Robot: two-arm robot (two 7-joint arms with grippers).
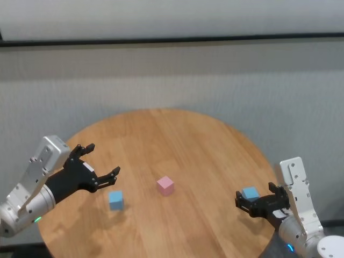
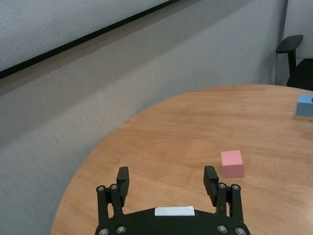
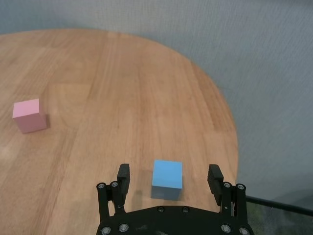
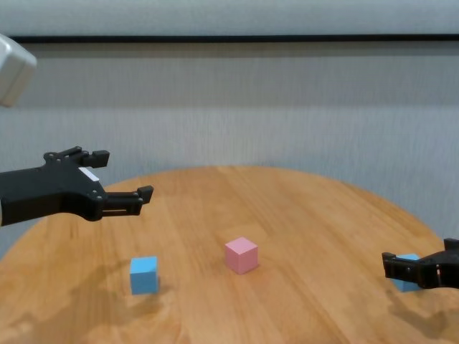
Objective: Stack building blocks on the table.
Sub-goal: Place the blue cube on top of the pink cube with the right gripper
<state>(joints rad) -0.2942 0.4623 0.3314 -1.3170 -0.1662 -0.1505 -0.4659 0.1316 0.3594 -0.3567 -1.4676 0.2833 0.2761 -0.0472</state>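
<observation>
— Since nothing is stacked yet, where are the blocks?

— All three sit apart on the counter. The pink block is near the middle. One blue block lies to its left, toward the near edge. The other blue block is well off to the right, close to the rim.

— Which arm is on the job?

— The right gripper looks like it is. It is down at counter level with its fingers spread wide, one on each side of that right-hand cube and neither touching it, as the right wrist view shows. That placement suits a side pinch: close, and the cube would be caught by two opposite faces.

— And the left one?

— The left gripper hangs above the counter, up and behind the left blue block, also wide and holding nothing. It seems to be kept high to leave the middle free.

— So where would the stack go?

— Probably on the pink block, being central, though that is a guess. The cube's nearness to the rim is the risk; a nudge outward could tip it off.
</observation>
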